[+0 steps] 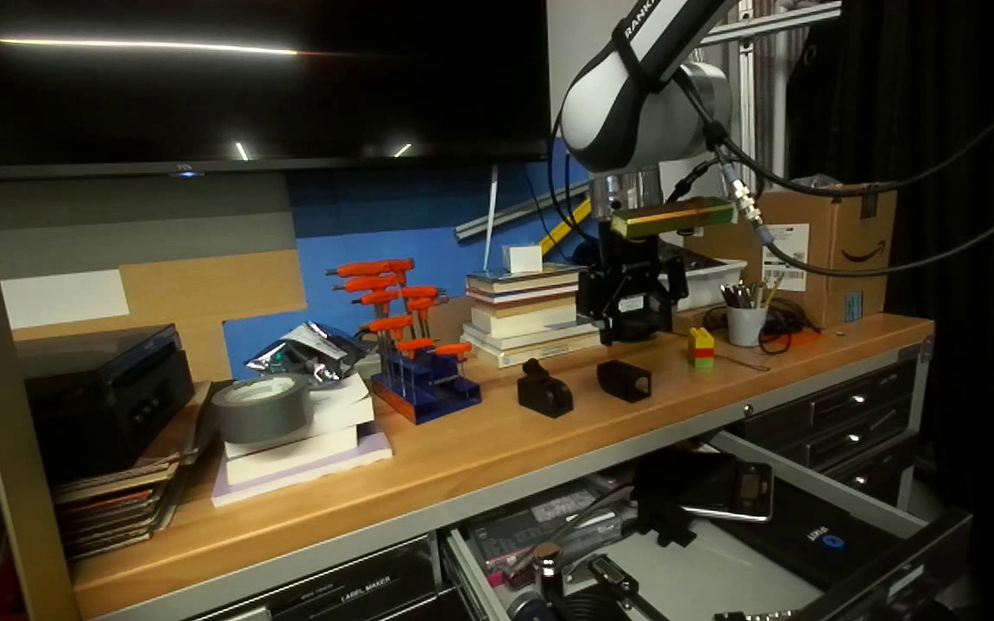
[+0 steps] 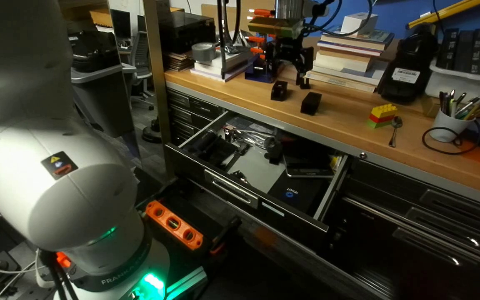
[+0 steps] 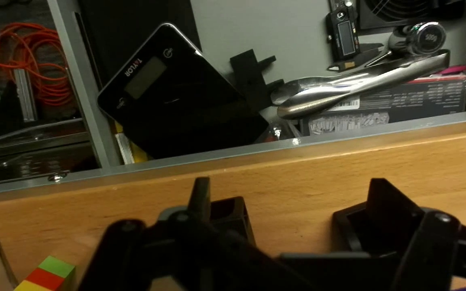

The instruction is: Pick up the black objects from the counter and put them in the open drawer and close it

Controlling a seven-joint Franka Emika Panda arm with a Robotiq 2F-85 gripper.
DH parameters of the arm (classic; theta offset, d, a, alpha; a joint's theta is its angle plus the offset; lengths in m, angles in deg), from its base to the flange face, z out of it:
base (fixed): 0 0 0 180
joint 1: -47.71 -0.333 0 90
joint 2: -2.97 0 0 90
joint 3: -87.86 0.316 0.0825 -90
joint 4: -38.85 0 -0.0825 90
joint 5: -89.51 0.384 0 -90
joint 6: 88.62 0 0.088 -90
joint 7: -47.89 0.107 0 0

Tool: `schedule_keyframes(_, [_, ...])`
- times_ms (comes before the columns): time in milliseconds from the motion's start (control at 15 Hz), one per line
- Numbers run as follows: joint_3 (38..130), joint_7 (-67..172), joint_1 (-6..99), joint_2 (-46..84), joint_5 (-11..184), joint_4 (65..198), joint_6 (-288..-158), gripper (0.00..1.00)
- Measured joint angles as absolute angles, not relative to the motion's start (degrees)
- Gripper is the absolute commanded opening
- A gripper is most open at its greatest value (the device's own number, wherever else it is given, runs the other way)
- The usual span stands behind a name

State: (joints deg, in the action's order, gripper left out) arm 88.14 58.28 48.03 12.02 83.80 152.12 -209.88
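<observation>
Two small matte black blocks lie on the wooden counter (image 1: 462, 448). The left block (image 1: 544, 397) and the right block (image 1: 625, 382) stand a little apart; both also show in an exterior view as the left block (image 2: 279, 91) and right block (image 2: 311, 103). My gripper (image 1: 635, 323) hangs above the counter by the blocks, fingers down, open and empty. In the wrist view its fingers (image 3: 289, 182) are wide apart and partly hide the right block (image 3: 233, 216) and left block (image 3: 346, 226). The drawer (image 2: 296, 225) is pulled out below the counter; its pale rim (image 3: 82, 81) shows.
A blue rack with red-orange hex keys (image 1: 428, 379), a book stack (image 1: 531, 319) and a tape roll (image 1: 262, 410) stand behind and left. A coloured brick stack (image 1: 701, 349), spoon (image 2: 394, 131) and pen cup (image 2: 450, 125) are right. The drawer holds a scale (image 3: 184, 105) and tongs (image 3: 358, 81).
</observation>
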Motion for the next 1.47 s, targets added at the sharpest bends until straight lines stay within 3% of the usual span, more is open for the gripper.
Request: schedule_keyframes(1467, [84.7, 53.3, 48.9, 32.4, 83.8, 136.4, -217.5, 1.0])
